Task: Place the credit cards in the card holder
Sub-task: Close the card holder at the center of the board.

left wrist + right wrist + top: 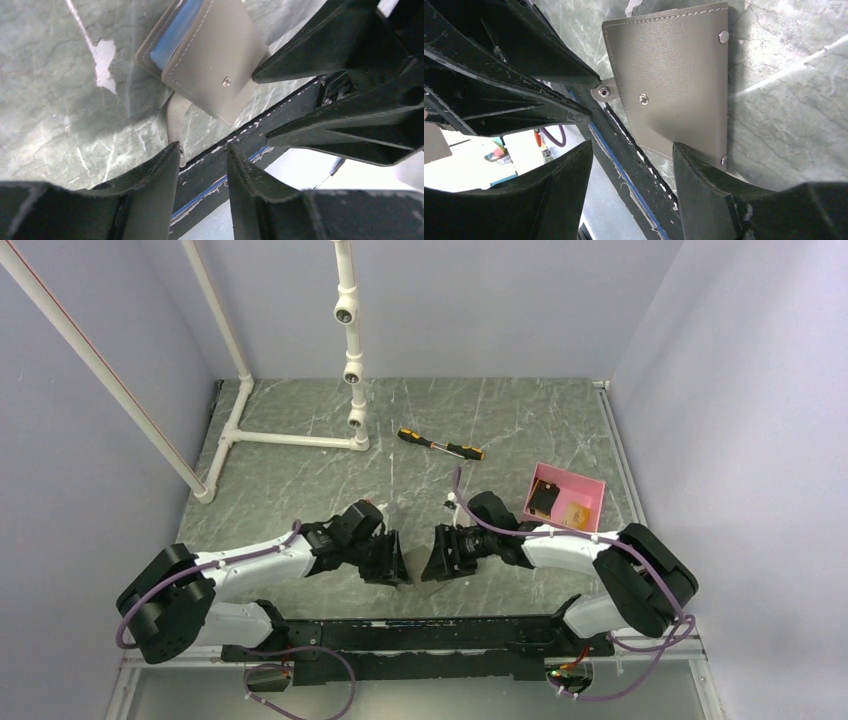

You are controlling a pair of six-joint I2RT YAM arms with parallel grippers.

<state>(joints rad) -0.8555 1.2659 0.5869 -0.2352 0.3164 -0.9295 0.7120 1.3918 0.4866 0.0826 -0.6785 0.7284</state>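
The card holder (215, 65) is a flat grey wallet with a blue inside (177, 30), lying at the table's front edge between my two grippers. It also shows in the right wrist view (674, 85), with its snap strap (606, 91) pointing at the left fingers (524, 65). My left gripper (202, 146) is open and empty, its left fingertip beside the strap (175, 120). My right gripper (631, 144) is open and empty, its right fingertip over the holder's near corner. A dark card (543, 500) and a tan card (575, 512) lie in the pink tray (590, 484).
A yellow-and-black screwdriver (440, 444) lies at mid-back. A white pipe frame (290, 438) stands at the back left. The black front rail (420, 632) runs just beside the holder. Both grippers (400, 568) (432, 565) are tip to tip, close together.
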